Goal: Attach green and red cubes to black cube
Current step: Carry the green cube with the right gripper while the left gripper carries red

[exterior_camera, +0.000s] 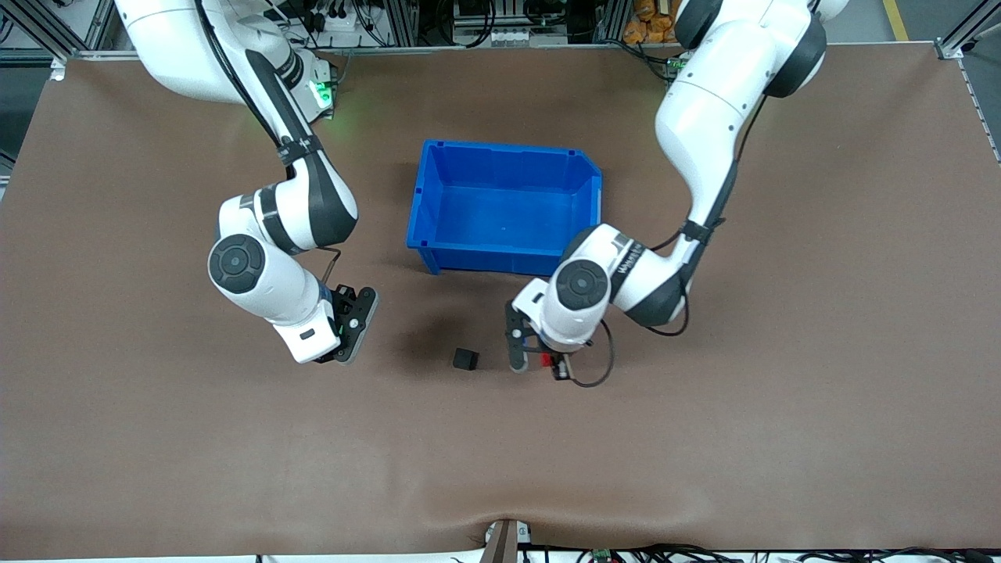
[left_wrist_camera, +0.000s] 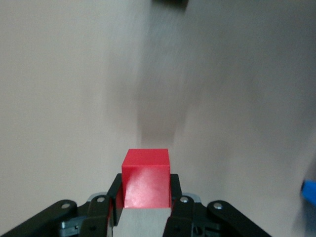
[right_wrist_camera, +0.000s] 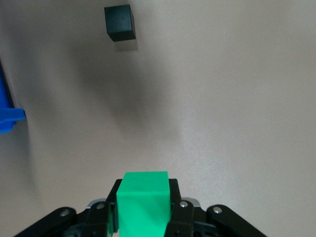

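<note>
The black cube (exterior_camera: 465, 359) lies on the brown table, nearer to the front camera than the blue bin, between my two grippers. My left gripper (exterior_camera: 538, 364) is low over the table beside it, toward the left arm's end, shut on the red cube (left_wrist_camera: 146, 177). My right gripper (exterior_camera: 353, 322) hangs over the table toward the right arm's end, shut on the green cube (right_wrist_camera: 144, 200). The right wrist view shows the black cube (right_wrist_camera: 120, 22) ahead of the green one. In the left wrist view only an edge of the black cube (left_wrist_camera: 170, 2) shows.
An open blue bin (exterior_camera: 426, 203) stands in the middle of the table, farther from the front camera than the black cube. Its corner shows in the right wrist view (right_wrist_camera: 7, 118) and in the left wrist view (left_wrist_camera: 310, 190).
</note>
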